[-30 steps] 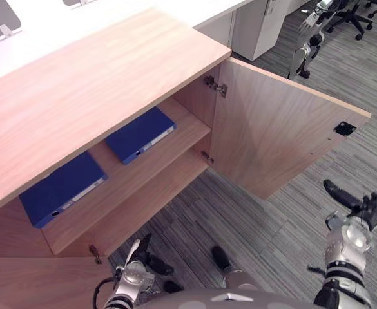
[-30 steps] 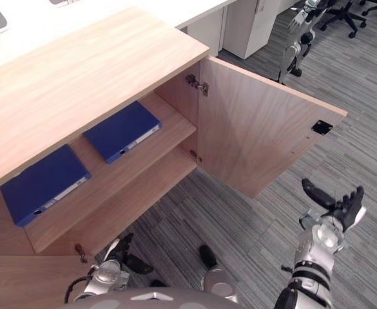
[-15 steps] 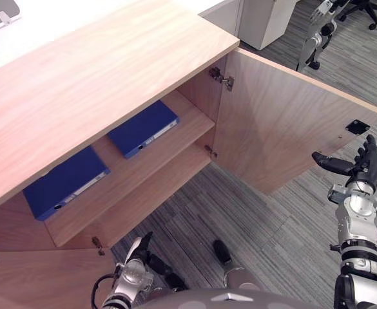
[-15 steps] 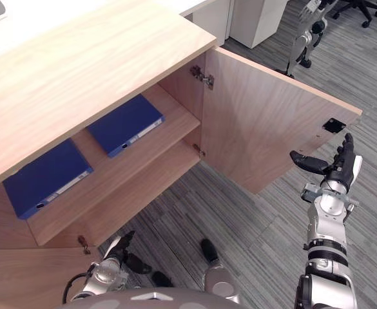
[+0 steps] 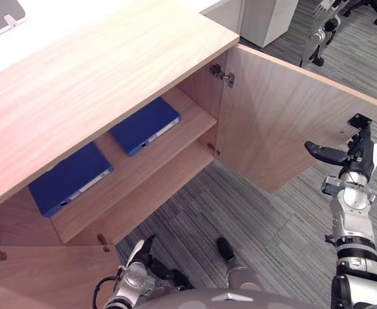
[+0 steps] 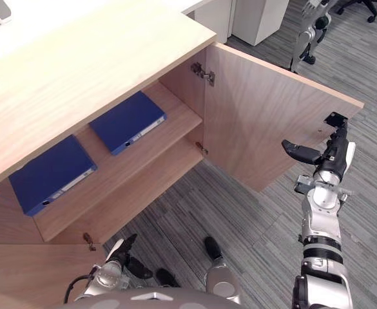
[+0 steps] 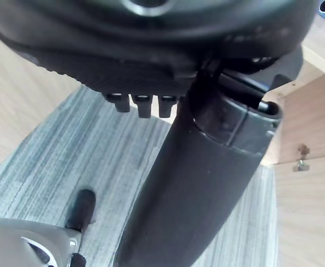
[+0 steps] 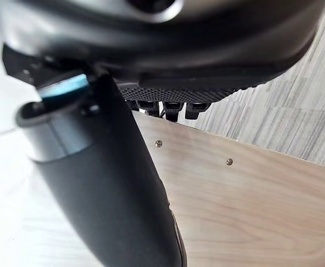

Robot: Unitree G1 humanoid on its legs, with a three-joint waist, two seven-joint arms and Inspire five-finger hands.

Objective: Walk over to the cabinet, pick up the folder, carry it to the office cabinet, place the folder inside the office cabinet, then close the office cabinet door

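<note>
Left eye view: right folder (image 5: 145,126), blue, flat on the upper shelf (image 5: 198,123) of the open office cabinet (image 5: 98,71), toward the shelf's right end. Long axis along the shelf's front edge, labelled spine turned outward to the opening. Left folder (image 5: 71,178), blue as well, well apart from it at the shelf's left end, lying the same way with its spine outward too. Neither one held.

Door (image 5: 285,129) swung wide open on the right, hinged at the cabinet's right side. Right hand (image 5: 357,161) raised at the door's outer edge, fingers straight and pointing up just beside the black latch plate (image 5: 359,120), thumb spread out to the left; contact with the door not clear. Left hand (image 5: 144,252) low and near, over the grey striped carpet (image 5: 265,219), loosely open and holding nothing. White desk (image 5: 46,16) beyond the cabinet top, far left.
</note>
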